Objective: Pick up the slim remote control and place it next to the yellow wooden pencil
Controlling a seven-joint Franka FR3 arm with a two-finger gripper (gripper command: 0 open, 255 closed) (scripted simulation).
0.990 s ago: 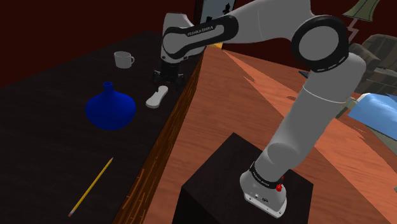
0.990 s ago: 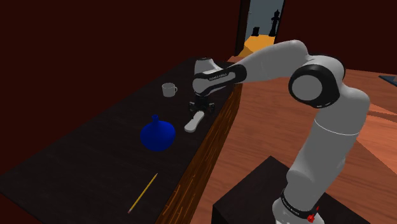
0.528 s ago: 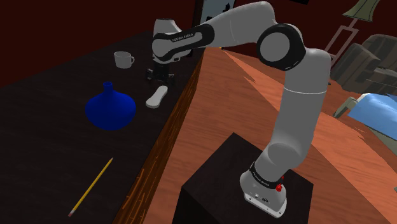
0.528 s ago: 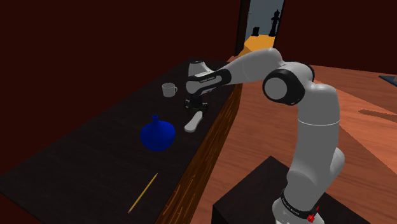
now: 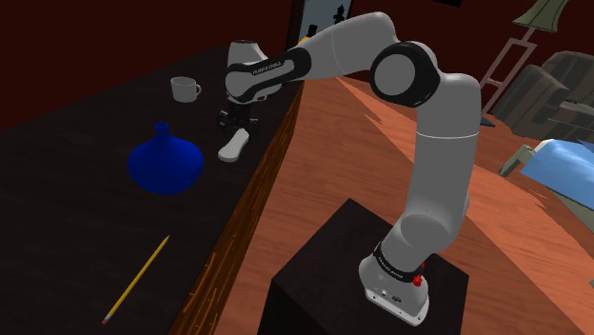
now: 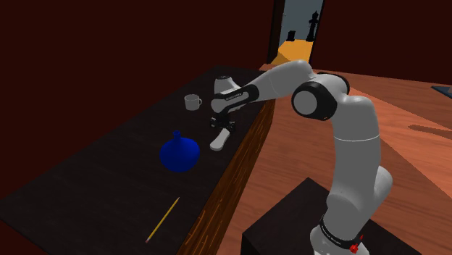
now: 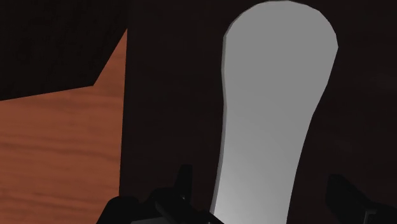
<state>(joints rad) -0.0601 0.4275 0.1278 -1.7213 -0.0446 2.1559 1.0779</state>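
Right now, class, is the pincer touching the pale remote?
Apart. In the wrist view the open pincer straddles the remote; dark table shows between each finger and its edges.

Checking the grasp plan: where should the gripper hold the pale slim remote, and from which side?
Come from straight above and close on the remote at its narrower part, fingers on its long edges. It lies flat on the dark table, leaving only those edges to pinch; the open gripper straddles it.

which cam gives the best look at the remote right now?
Wrist view: the white remote looms large and close, lying inside the open pincer, untouched. Shoulder and second exterior views show it small, its far end under the pincer, beside the blue vase.
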